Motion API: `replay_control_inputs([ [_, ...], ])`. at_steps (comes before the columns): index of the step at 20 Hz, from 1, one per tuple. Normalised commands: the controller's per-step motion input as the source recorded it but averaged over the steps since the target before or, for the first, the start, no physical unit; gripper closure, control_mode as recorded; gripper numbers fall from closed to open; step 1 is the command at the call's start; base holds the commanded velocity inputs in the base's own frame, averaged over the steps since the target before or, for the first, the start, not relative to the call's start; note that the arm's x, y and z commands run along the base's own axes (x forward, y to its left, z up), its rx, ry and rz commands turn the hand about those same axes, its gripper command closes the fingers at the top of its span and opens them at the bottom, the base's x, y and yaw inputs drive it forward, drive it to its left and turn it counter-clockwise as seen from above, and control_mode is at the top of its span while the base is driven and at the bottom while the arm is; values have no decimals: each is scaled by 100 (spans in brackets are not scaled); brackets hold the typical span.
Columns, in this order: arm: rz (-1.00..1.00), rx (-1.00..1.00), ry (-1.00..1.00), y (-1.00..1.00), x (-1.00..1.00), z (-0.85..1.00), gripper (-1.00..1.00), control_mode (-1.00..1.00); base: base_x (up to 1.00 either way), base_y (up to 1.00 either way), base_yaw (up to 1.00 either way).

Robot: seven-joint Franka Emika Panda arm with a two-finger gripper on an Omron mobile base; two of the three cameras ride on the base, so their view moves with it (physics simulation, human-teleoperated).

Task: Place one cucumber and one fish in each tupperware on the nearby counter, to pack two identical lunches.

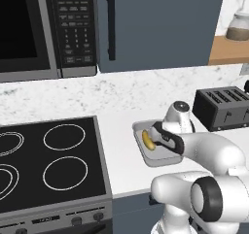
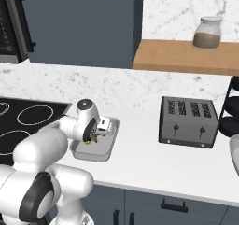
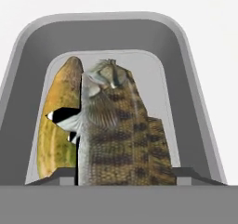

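A light-grey tupperware (image 1: 139,131) (image 2: 100,155) (image 3: 116,35) stands on the white counter (image 2: 154,163), just right of the stove. Along one side of its floor lies a yellow-green cucumber (image 1: 147,141) (image 3: 58,102). My gripper (image 2: 95,136) (image 3: 123,174) hangs low over this tray, pointing down into it. Its jaws are shut on a brown speckled fish (image 3: 121,135) (image 2: 94,137), which sits beside the cucumber, partly covering it in the hand view. Whether the fish touches the tray floor I cannot tell.
A black toaster (image 1: 221,107) (image 2: 188,121) stands on the counter right of the tray. The stovetop (image 1: 48,165) is to the left, with a microwave (image 1: 46,29) above it. A wooden shelf (image 2: 186,56) carries a jar (image 2: 207,32). A black rack (image 2: 232,112) is at the far right.
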Motion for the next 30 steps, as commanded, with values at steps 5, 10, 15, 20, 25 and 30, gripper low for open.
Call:
replay_control_inputs([
  [5,0,0,0,3,13,-3,-100,-100,0,0,0],
  [10,0,0,0,0,3,3,-100,-100,0,0,0],
  [15,-1,-7,1,0,-4,30,-100,-100,0,0,0],
  [20,-7,0,0,0,-60,67,-100,-100,0,0,0],
  [25,-7,0,0,-1,-100,67,-100,-100,0,0,0],
  [30,-1,1,-13,-1,-100,50,-100,-100,0,0,0],
])
